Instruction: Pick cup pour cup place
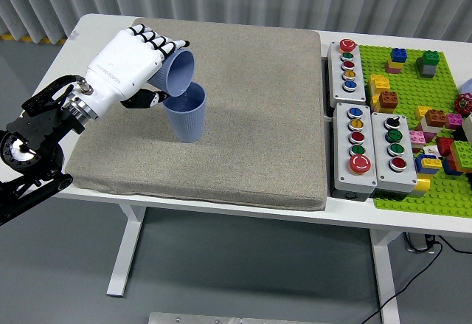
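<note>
Head view: left hand [125, 66] reaching in over the grey mat [251, 117] on the white desk [96, 29]. Fingers [158, 42] wrapped around a tilted blue cup [177, 71], mouth angled down and right. Just below the fingertips, a second blue cup [186, 116] upright on the mat, its rim apparently touching the tilted one. Well right of the fingers, button boxes [367, 150] and a green brick plate [435, 117].

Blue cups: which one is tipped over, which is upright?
The held cup in the left hand is tipped, mouth angled down over the standing cup, which sits upright on the grey mat.
</note>
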Action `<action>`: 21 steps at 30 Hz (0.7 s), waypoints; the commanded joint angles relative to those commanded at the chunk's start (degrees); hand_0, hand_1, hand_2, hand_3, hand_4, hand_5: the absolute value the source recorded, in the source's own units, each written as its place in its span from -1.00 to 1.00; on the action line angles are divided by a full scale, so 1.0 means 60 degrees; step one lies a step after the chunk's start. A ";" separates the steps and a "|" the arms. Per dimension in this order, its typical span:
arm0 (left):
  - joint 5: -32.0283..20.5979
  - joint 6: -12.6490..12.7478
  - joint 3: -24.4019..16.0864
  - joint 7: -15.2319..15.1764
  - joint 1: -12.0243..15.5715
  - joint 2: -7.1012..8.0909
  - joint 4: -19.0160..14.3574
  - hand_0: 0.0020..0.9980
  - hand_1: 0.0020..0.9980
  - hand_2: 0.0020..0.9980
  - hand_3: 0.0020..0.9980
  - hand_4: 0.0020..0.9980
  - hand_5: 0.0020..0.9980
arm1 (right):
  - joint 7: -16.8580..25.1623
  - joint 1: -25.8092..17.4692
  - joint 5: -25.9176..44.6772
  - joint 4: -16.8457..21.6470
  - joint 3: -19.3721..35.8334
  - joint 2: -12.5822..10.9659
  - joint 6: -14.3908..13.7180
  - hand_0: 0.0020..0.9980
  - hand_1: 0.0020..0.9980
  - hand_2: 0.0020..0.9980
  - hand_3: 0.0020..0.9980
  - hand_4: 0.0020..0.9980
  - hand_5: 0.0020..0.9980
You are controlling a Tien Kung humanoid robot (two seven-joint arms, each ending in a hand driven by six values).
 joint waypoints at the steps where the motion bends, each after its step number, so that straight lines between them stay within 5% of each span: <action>1: 0.0000 0.0006 -0.0008 -0.0004 0.0007 -0.0001 -0.0001 0.34 0.10 0.08 0.13 0.15 -0.92 | 0.0000 -0.0002 -0.0003 0.0000 0.0001 0.0000 0.0001 0.39 0.40 0.26 0.23 -0.66 -0.38; 10: -0.0549 0.0729 -0.0781 -0.0441 0.0362 -0.0045 -0.0101 0.33 0.09 0.07 0.12 0.15 -0.93 | 0.0002 0.0016 -0.0049 0.0000 0.0050 -0.0002 0.0005 0.39 0.40 0.26 0.23 -0.66 -0.37; 21: -0.4808 0.0775 -0.2405 -0.2411 0.1104 -0.0466 0.0082 0.33 0.09 0.07 0.12 0.15 -0.93 | 0.0004 0.0032 -0.0068 0.0000 0.0076 0.0006 0.0013 0.39 0.40 0.26 0.23 -0.66 -0.37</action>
